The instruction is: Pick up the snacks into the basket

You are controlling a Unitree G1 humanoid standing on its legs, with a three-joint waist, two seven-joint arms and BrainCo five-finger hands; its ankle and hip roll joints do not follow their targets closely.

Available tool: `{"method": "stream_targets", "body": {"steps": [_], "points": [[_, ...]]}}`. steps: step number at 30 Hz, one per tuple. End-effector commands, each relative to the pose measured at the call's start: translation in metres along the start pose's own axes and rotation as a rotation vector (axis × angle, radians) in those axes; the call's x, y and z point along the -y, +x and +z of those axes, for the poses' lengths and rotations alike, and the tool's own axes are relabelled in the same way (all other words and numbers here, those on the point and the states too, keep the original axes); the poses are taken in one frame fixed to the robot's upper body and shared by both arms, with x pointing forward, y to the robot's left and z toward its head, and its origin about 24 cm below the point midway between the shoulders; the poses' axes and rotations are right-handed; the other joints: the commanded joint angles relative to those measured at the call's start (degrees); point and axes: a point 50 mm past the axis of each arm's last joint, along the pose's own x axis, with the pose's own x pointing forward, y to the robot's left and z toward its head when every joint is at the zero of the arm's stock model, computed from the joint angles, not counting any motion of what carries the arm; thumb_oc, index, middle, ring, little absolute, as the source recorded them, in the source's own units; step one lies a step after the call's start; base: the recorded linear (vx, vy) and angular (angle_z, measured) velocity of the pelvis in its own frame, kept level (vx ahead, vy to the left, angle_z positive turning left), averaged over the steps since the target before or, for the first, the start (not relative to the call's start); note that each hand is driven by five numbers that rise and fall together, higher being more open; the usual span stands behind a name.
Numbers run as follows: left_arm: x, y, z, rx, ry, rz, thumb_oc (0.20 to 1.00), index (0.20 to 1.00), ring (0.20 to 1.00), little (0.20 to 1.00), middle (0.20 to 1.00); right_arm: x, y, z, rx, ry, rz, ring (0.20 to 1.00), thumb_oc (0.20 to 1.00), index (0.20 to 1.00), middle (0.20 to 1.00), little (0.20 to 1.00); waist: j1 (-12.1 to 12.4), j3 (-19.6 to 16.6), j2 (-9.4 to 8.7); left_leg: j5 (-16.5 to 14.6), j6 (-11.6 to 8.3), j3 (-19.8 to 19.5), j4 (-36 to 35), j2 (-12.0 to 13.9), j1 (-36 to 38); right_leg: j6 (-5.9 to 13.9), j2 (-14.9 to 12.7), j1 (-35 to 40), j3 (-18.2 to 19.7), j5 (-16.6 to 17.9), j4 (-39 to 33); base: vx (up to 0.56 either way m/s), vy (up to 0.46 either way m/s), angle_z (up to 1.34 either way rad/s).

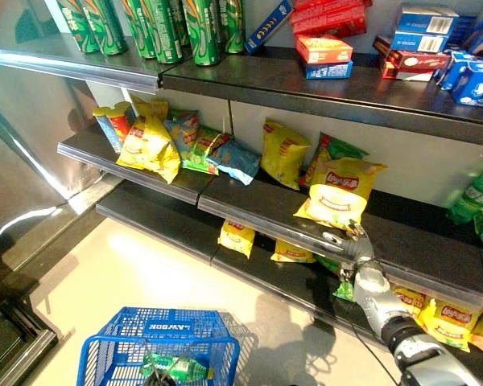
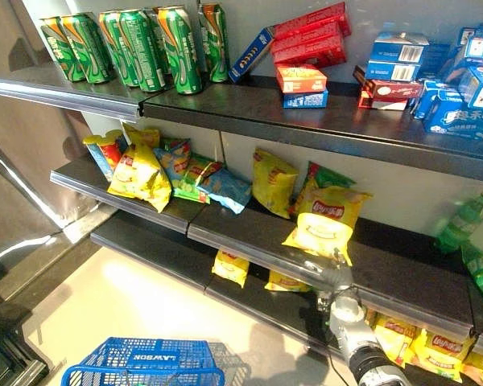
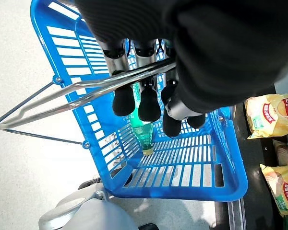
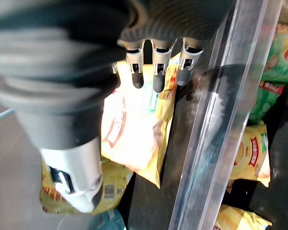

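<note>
A yellow chip bag (image 1: 338, 193) stands on the middle shelf (image 1: 249, 207), leaning back. My right hand (image 1: 356, 245) is at the shelf's front edge just below the bag. In the right wrist view its straight fingers (image 4: 156, 72) touch the top of the yellow chip bag (image 4: 134, 139) and the thumb stays apart. The blue basket (image 1: 157, 342) hangs low at the front left. My left hand (image 3: 149, 91) is curled round its metal handles. A green bottle (image 3: 143, 136) lies inside the basket.
Green cans (image 1: 169, 28) and red and blue boxes (image 1: 326, 48) fill the top shelf. More snack bags (image 1: 153, 145) lie left on the middle shelf, green bottles (image 1: 471, 197) right. Yellow bags (image 1: 237, 237) sit on the bottom shelf. A clear rail (image 4: 216, 129) edges the shelf.
</note>
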Motion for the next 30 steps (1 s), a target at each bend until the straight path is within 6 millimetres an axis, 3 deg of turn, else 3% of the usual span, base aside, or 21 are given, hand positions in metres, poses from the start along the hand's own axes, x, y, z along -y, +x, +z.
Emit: {"method": "stream_targets", "body": {"steps": [1, 9, 18, 23, 30], "points": [[-0.02, -0.008, -0.026, -0.068, 0.1, 0.05, 0.2, 0.2, 0.2, 0.2, 0.2, 0.016, 0.005, 0.035, 0.174, 0.063, -0.052, 1.0, 1.0, 1.0, 1.0, 1.0, 0.2, -1.0, -2.67, -5.7, -0.83, 0.9, 5.6, -1.2, -3.6, 8.13, -6.3, 0.2, 2.5, -6.0, 3.4, 0.0, 0.0, 0.0], [-0.023, -0.008, -0.028, -0.082, 0.106, 0.056, 0.2, 0.2, 0.2, 0.2, 0.2, 0.036, 0.007, 0.044, 0.213, 0.048, -0.129, 1.0, 1.0, 1.0, 1.0, 1.0, -0.3, -0.5, -2.8, -5.7, -0.92, 1.1, 5.6, -1.1, -4.1, 8.16, -6.3, -0.4, 2.7, -5.8, 3.3, 0.0, 0.0, -0.01], [-0.024, -0.007, -0.027, -0.08, 0.116, 0.053, 0.2, 0.2, 0.2, 0.2, 0.2, 0.042, 0.014, 0.054, 0.218, 0.046, -0.149, 1.0, 1.0, 1.0, 1.0, 1.0, -0.3, -0.2, -3.18, -6.0, -0.89, 1.8, 6.1, -1.2, -4.6, 8.28, -6.0, -1.2, 3.6, -5.3, 3.3, 0.0, 0.001, -0.02], [-0.03, -0.005, -0.02, -0.061, 0.133, 0.051, 0.2, 0.2, 0.2, 0.2, 0.2, 0.028, 0.025, 0.084, 0.273, 0.022, -0.093, 1.0, 1.0, 1.0, 1.0, 1.0, -0.1, 0.9, -2.83, -5.4, -1.15, 1.6, 6.1, -1.3, -5.9, 8.24, -5.9, -3.1, 3.7, -5.2, 4.1, -0.04, -0.004, -0.05], [-0.033, -0.002, -0.014, -0.044, 0.14, 0.06, 0.2, 0.2, 0.2, 0.2, 0.2, 0.007, 0.023, 0.102, 0.347, -0.011, -0.024, 1.0, 1.0, 1.0, 1.0, 1.0, -0.1, 2.6, -2.09, -4.6, -1.35, 1.6, 6.2, -1.3, -7.7, 8.23, -5.9, -5.4, 3.8, -5.0, 4.9, -0.04, -0.001, -0.01]]}}
